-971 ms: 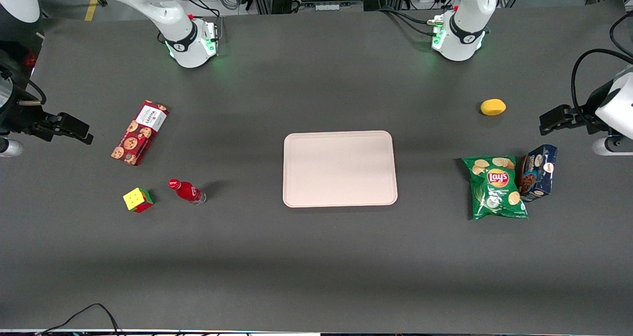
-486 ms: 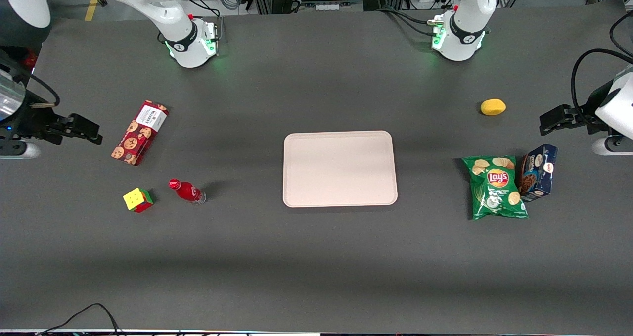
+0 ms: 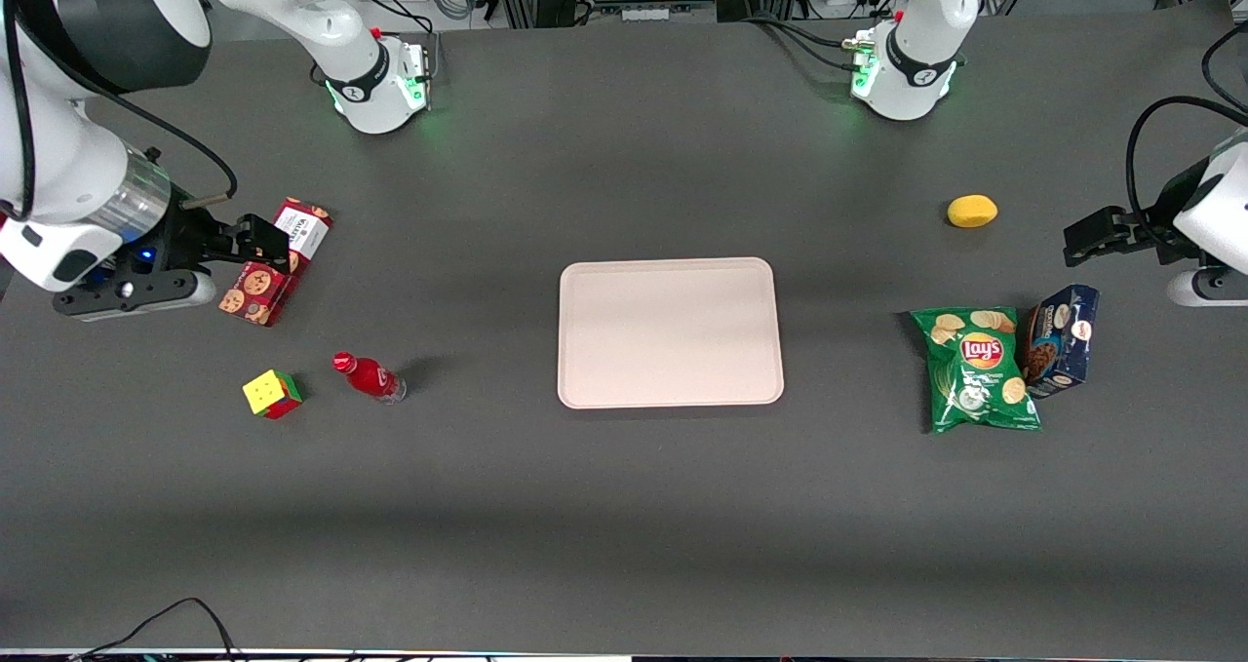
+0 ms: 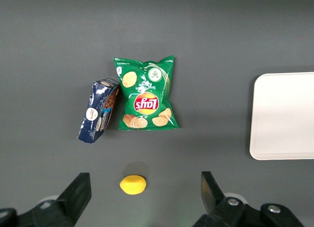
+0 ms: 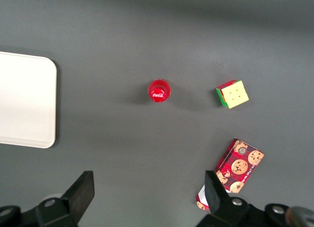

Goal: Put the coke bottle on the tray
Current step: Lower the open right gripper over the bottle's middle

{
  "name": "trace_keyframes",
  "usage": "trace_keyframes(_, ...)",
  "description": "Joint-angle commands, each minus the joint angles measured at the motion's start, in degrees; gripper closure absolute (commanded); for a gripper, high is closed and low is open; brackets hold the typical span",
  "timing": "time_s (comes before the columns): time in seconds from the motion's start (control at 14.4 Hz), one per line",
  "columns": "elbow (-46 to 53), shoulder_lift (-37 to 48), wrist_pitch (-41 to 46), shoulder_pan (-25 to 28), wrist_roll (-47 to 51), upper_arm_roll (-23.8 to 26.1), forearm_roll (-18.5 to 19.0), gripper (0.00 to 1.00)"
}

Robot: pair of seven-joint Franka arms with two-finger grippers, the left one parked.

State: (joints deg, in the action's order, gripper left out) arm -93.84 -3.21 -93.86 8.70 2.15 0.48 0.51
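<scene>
Since a moment ago the working arm has swung in over the table, and its gripper (image 3: 261,238) now hangs above the red cookie box (image 3: 275,262), covering part of it from the front camera; nothing else on the table has shifted. The gripper's fingers (image 5: 82,188) are spread wide with nothing between them. Going across from the working arm's end, a colour cube (image 3: 271,393) sits nearer the front camera than the cookie box, and just beside it the coke bottle (image 3: 369,377) stands upright on the table, red cap (image 5: 159,91) up, well apart from the gripper. The bottle is not on the tray (image 3: 670,332), which lies flat in the middle of the table. Toward the parked arm's end there is a green chip bag (image 3: 977,369) with a blue box (image 3: 1061,339) touching its side, and a lemon (image 3: 972,211) farther from the front camera than both.
</scene>
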Motion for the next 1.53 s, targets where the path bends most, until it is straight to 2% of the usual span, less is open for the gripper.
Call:
trace_keyframes(0.0,-0.11,-4.43,-1.31,-0.09,-1.62,-0.57,-0.68,0.00)
trace_keyframes(0.49,-11.36,-8.48,-20.55,-0.18,-4.43,-0.13,-0.77,0.00)
trace_keyframes(1.04,-16.37,-12.78,-30.58,-0.18,-5.31,-0.13,-0.68,0.00)
trace_keyframes(1.46,-16.20,-15.95,-32.95,-0.18,-6.27,-0.13,-0.07,0.00)
